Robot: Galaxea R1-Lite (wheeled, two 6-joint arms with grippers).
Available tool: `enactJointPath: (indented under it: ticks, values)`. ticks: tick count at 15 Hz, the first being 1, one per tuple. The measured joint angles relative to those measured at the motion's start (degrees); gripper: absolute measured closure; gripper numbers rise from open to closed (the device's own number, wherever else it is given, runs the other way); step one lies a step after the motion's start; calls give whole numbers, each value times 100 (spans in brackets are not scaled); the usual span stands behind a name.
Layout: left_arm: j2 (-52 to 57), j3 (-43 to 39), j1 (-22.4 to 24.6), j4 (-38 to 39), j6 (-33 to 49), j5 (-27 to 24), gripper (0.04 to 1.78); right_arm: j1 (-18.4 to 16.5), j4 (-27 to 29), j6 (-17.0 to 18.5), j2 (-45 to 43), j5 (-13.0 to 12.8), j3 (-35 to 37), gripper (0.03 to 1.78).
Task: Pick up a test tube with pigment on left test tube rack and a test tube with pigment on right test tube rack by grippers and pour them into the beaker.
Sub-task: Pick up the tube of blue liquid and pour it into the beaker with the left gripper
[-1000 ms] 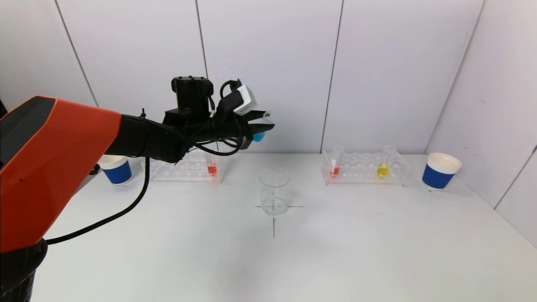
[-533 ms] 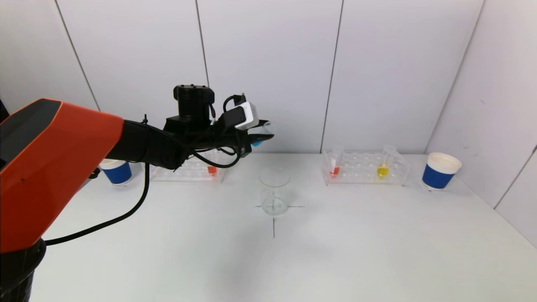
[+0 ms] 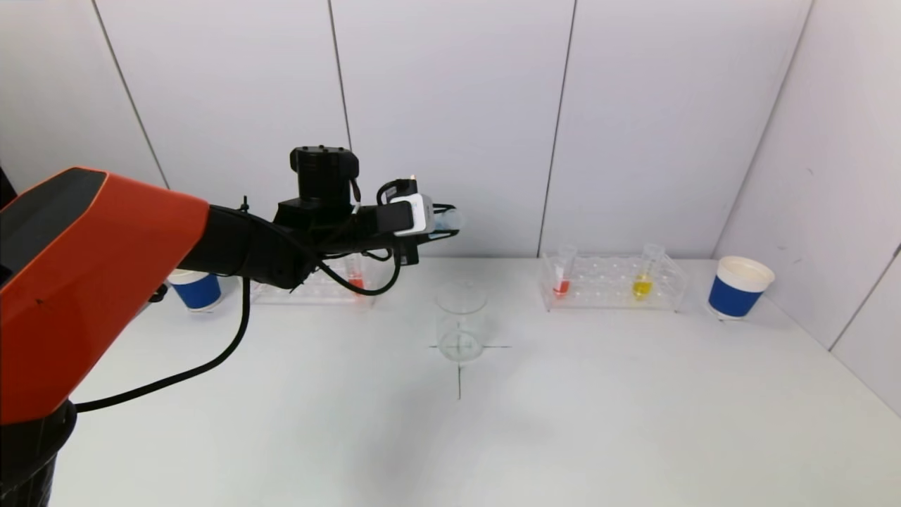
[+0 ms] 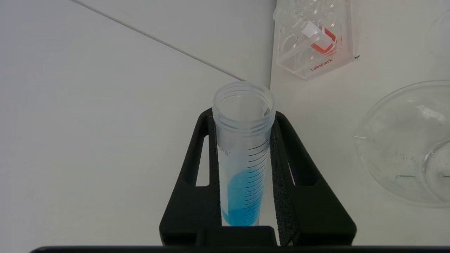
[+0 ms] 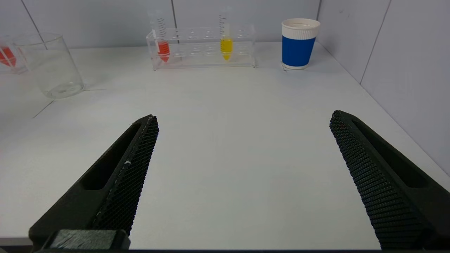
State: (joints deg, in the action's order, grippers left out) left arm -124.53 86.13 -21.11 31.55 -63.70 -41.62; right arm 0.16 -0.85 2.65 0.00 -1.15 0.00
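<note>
- Near the table's [image 3: 281,422] back left corner we see a blue paper cup [image 3: 195,289]. Just to its right is the left rack [image 3: 317,285], partly hidden by our arm, with one red tube [image 3: 356,276] in it.
- Our left gripper [image 3: 440,222] hangs in the air above the back of the table, up and slightly left of the glass beaker [image 3: 461,322]. Its jaws are clenched on a tube of blue liquid [image 4: 242,154], which lies close to level with its open mouth toward the beaker's side.
- The beaker stands at the middle of the table on a black cross mark, and it looks empty. We judge the first pickup done and the first pour not yet begun.
- Along the back edge to the right, the right rack [image 3: 611,283] holds a red tube [image 3: 562,271] and a yellow tube [image 3: 645,274], both untouched.
- Near the back right corner stands a second blue cup [image 3: 739,287].
- Our right gripper [image 5: 242,175] waits well above the front right of the table, jaws spread wide and holding nothing. Its pickup and pour remain.
</note>
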Motion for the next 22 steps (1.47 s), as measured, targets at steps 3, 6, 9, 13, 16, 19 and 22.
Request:
enactJointPath:
  ticks: [3, 6, 9, 13, 16, 19, 22]
  values:
    - [-2, -79, -7, 347, -168, -250, 139, 0, 0, 0, 0, 2, 0, 4]
    - [-2, -349, -7, 951, -369, -374, 139, 0, 0, 0, 0, 2, 0, 4]
    - [-17, -542, -7, 1318, -711, -542, 139, -2, 0, 2, 0, 0, 0, 4]
    - [-69, -794, -29, 1564, -1180, -577, 139, 0, 0, 0, 0, 0, 0, 4]
    - [-138, -881, -49, 1580, -1488, -577, 139, 0, 0, 2, 0, 0, 0, 4]
    - [-235, -895, -57, 1649, -1753, -577, 139, 0, 0, 0, 0, 0, 0, 4]
    - [-325, -895, -52, 1674, -2015, -568, 139, 0, 0, 2, 0, 2, 0, 4]
